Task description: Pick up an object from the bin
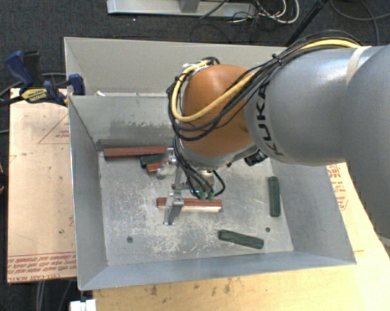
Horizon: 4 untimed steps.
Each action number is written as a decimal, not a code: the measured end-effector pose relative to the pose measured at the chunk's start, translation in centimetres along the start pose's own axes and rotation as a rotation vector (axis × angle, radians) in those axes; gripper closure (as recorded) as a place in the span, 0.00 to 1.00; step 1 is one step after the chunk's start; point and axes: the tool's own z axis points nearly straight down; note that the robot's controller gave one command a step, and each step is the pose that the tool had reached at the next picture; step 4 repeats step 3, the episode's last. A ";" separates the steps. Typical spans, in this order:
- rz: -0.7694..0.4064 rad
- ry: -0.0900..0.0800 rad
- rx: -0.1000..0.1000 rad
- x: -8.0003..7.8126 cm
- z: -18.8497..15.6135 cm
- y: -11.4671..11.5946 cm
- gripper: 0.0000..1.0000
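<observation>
Well, my hand (171,216) hangs low over the floor of the bin (85,173), pointing nearly straight down. Right at its tip lies a thin reddish-brown stick (201,204). The stick rests flat, and my hand meets it near the end farthest from my arm, with the rest running back under my wrist. I take this stick to be the thing to pick. Whether my hand is wide or narrow I cannot tell, and I can't see it holding anything.

The loose things lie flat, some of them close together but apart from the stick, which I judge suits a grasp from above, since nothing crowds the stick. Beyond my hand, toward the far wall, rests a longer reddish-brown bar (130,152), with a small dark piece (151,165) just beside its near end. On my arm's side, well apart from my hand, a dark green bar (273,196) lies lengthwise. A second green bar (241,239) lies nearer the front wall.

My arm reaches in high over the bin and bends sharply down at the wrist. The orange cover (211,109) sits directly above my hand, with cables (182,102) looped round it.
</observation>
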 end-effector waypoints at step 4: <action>-0.088 -0.003 0.000 -2.2 -4.4 -6.2 1.00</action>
